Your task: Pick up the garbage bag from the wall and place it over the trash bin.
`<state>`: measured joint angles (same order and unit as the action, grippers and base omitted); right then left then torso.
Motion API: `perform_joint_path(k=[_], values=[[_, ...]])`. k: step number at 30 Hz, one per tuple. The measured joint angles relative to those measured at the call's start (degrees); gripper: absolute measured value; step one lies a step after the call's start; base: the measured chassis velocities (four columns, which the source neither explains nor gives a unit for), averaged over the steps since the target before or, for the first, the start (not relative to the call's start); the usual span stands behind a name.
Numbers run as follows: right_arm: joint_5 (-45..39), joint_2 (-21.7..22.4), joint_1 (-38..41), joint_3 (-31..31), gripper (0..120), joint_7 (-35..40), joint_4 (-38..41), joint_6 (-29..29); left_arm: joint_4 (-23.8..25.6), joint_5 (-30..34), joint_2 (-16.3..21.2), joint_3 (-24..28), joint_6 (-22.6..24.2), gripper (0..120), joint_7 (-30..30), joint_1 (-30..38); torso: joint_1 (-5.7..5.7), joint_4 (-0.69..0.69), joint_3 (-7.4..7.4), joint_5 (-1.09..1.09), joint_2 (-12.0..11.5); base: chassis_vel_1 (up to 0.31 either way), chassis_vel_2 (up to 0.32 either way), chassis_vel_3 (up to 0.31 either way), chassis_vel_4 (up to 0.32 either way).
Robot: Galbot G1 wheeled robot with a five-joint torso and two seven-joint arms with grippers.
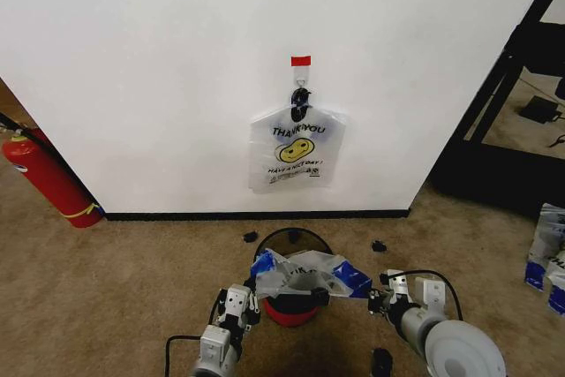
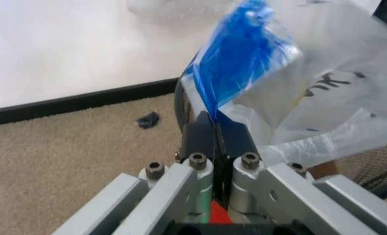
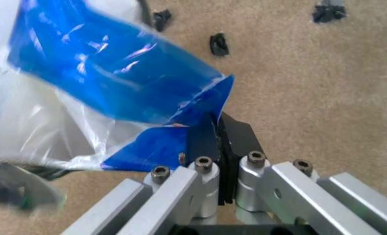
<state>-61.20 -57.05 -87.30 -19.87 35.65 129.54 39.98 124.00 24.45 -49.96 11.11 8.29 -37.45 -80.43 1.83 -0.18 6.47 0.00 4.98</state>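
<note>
The garbage bag [image 1: 305, 273], thin white plastic with blue patches at both ends, is spread over the near half of the trash bin [image 1: 292, 237], a round black mesh basket with a red base. My left gripper [image 1: 251, 301] is shut on its left blue patch [image 2: 236, 63], and my right gripper [image 1: 374, 298] is shut on its right blue patch [image 3: 115, 73]. In the wrist views the left gripper [image 2: 216, 123] and the right gripper [image 3: 214, 121] each pinch the film between closed jaws. Behind stands the wall [image 1: 132, 86] with red tape [image 1: 301, 60] and a black hook [image 1: 300, 100].
A matching smiley bag [image 1: 296, 149] hangs from the hook. A red fire extinguisher [image 1: 48, 178] leans at the left. A black shelf frame [image 1: 512, 68] and more bags [image 1: 547, 253] are at the right. Small black scraps [image 1: 379, 245] lie on the carpet.
</note>
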Motion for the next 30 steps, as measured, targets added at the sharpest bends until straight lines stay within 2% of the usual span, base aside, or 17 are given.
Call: perform_joint_path(k=[10,12,13,15,20,21,29,30], values=[[1.31,-0.05,0.29,0.12,0,-1.64,0.82,-1.64,0.22,1.88,-0.06,1.45,0.63,1,1.40,3.28,0.00,0.00,0.00,0.00,0.00,0.000,0.000,0.000,0.000],[1.89,-0.04,0.10,0.13,0,-2.07,1.33,-1.70,0.72,2.60,0.63,1.75,1.06,12,1.57,3.68,0.00,0.00,0.00,0.00,0.00,0.000,0.000,0.000,0.000],[1.89,-0.04,0.10,0.13,0,-2.07,1.33,-1.70,0.72,2.60,0.63,1.75,1.06,12,1.57,3.68,0.00,0.00,0.00,0.00,0.00,0.000,0.000,0.000,0.000],[2.68,0.04,-0.20,0.13,0,-2.63,1.58,-1.71,1.41,3.28,1.26,1.63,1.50,20,1.77,3.83,0.00,0.00,0.00,0.00,0.00,0.000,0.000,0.000,0.000],[4.48,0.42,-0.73,0.42,0,-3.76,1.61,-1.72,3.49,6.43,3.74,-0.48,3.21,40,2.72,5.21,0.00,0.00,0.00,-0.01,0.00,0.000,0.000,0.000,0.000],[4.48,0.42,-0.73,0.42,0,-3.76,1.61,-1.72,3.49,6.43,3.74,-0.48,3.21,40,2.72,5.21,0.00,0.00,0.00,-0.01,0.00,0.000,0.000,0.000,0.000],[4.74,1.40,-0.09,1.71,0,-3.96,1.29,-1.72,4.92,12.37,7.78,-0.48,7.72,74,6.03,7.53,0.01,0.00,0.00,0.00,0.00,0.000,0.000,0.000,0.000],[4.74,1.40,-0.09,1.71,0,-3.96,1.29,-1.72,4.92,12.37,7.78,-0.48,7.72,74,6.03,7.53,0.01,0.00,0.00,0.00,0.00,0.000,0.000,0.000,0.000]])
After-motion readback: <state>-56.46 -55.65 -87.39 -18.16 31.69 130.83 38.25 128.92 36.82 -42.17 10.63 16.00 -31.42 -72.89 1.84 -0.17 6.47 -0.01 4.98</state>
